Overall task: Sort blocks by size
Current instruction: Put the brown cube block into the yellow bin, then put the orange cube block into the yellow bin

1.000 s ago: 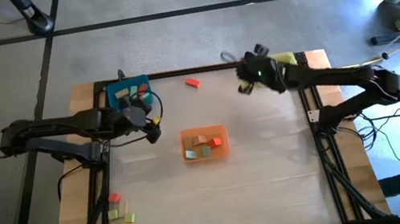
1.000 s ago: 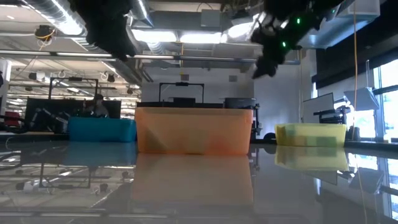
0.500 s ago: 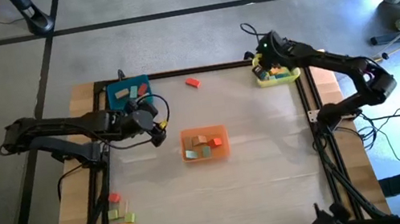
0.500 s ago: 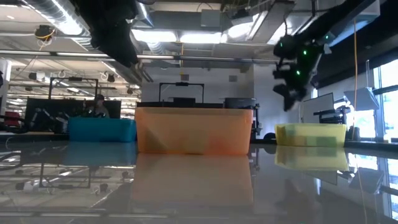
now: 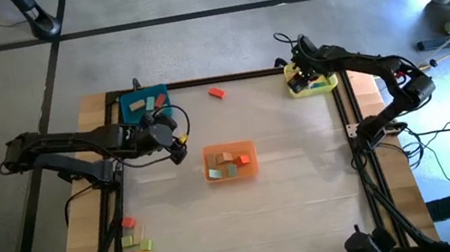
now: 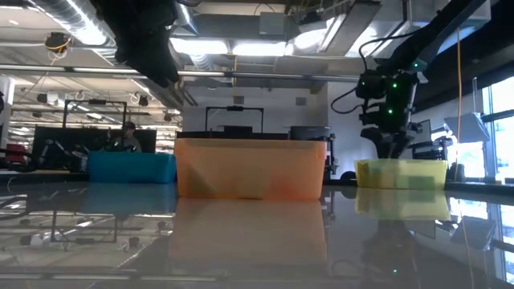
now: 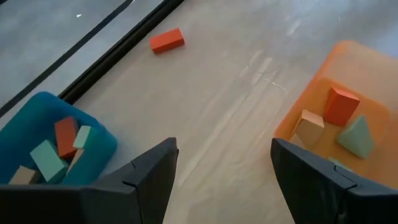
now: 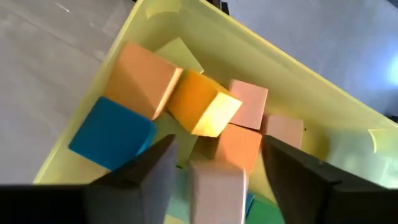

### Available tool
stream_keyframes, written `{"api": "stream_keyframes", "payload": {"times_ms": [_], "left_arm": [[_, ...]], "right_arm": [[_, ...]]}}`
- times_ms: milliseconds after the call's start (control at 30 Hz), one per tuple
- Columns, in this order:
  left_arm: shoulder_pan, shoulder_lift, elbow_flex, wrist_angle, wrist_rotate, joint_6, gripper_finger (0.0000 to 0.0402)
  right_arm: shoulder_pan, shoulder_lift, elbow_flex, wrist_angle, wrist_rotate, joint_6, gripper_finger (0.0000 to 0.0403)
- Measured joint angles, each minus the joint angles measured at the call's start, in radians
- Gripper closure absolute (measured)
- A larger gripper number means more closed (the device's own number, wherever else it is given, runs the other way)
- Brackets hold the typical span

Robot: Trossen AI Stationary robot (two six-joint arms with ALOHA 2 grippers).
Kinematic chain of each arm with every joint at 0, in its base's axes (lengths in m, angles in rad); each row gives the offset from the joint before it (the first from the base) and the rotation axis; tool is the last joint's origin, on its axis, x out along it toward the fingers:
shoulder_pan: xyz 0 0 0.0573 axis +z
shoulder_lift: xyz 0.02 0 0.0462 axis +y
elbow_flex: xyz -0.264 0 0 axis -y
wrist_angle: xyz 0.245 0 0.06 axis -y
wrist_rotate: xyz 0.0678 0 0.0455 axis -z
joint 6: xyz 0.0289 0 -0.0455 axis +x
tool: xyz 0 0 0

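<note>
- Three trays sit on the table: a blue tray (image 5: 144, 104) toward 10 o'clock, an orange tray (image 5: 230, 162) near the middle, and a yellow tray (image 5: 311, 84) toward 2 o'clock.
- Over the yellow tray hangs the right gripper (image 8: 214, 163), fingers pointing down into it; the low view shows it dipping to the tray's rim.
- Its jaws stand apart, with a tan block (image 8: 217, 190) between the fingers; I cannot tell whether they still press on it.
- Inside the yellow tray, orange, yellow, blue, tan and green blocks lie piled and touching.
- At 9 o'clock from the orange tray hovers the left gripper (image 7: 221, 177), its jaws wide apart and holding nothing, with bare table between its fingers.
- Inside the orange tray lie a red block (image 7: 341, 105), a tan block and a pale green wedge (image 7: 356, 137), close together.
- Several blocks, red, tan and pale green, rest in the blue tray.
- One red block (image 5: 217, 92) lies alone on the table at 12 o'clock, between the blue and yellow trays.
- More loose blocks (image 5: 139, 251) cluster near the table's 7 o'clock corner.
</note>
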State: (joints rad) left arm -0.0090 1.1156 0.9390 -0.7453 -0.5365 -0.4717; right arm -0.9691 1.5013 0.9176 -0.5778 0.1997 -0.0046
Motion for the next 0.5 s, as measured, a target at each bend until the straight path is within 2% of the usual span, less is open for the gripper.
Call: {"api": "stream_keyframes", "payload": {"times_ms": [100,200,333,500], "left_arm": [[0.000,0.000,0.000,-0.005,0.001,-0.026,0.0155],[0.010,0.000,0.000,-0.005,0.019,-0.049,0.0155],[0.003,0.000,0.000,-0.006,0.042,-0.068,0.0155],[-0.071,0.000,0.000,-0.014,0.154,-0.090,0.0155]], "right_arm": [[0.000,-0.003,0.003,-0.019,0.007,-0.041,0.0137],[0.025,-0.034,0.026,-0.059,0.027,-0.055,0.0116],[0.112,-0.125,0.044,-0.043,0.005,-0.057,0.0110],[0.275,-0.231,0.044,0.051,-0.075,-0.055,0.0109]]}}
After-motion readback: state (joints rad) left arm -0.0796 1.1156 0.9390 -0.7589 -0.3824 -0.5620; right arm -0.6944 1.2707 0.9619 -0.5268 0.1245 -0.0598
